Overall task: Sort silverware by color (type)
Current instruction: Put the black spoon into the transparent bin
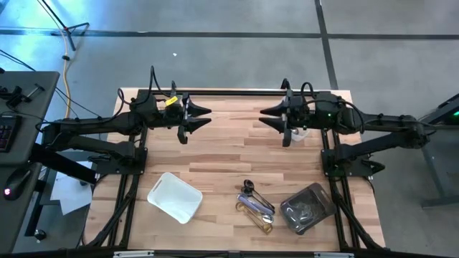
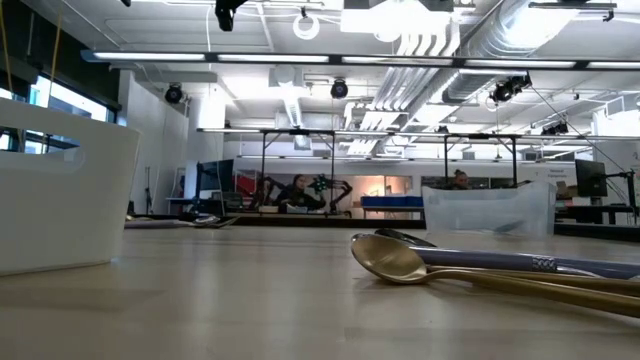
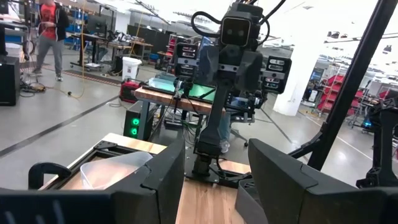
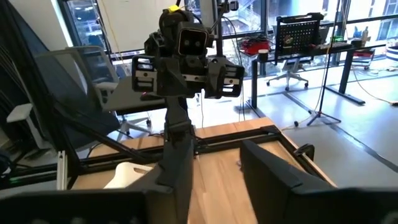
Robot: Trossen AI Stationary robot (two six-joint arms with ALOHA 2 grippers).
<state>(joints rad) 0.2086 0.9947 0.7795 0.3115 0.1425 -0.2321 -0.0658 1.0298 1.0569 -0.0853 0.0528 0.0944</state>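
Gold spoon point(image 2: 392, 262) lies closest, atop the silverware point(image 1: 256, 206) heap by the table's point(image 1: 229, 154) near edge, between a white tray point(image 1: 174, 196) and a clear tray point(image 1: 307, 208). Left end effector point(image 1: 204, 118) hangs released and empty toward the far edge; right end effector point(image 1: 267, 117), facing it, is parted, grasping nothing.

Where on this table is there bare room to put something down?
Bare wood lies mid-table between the left hand and right hand, running forward to the white tray. It is crowded at the front, where the silverware sits between that tray and the clear tray.
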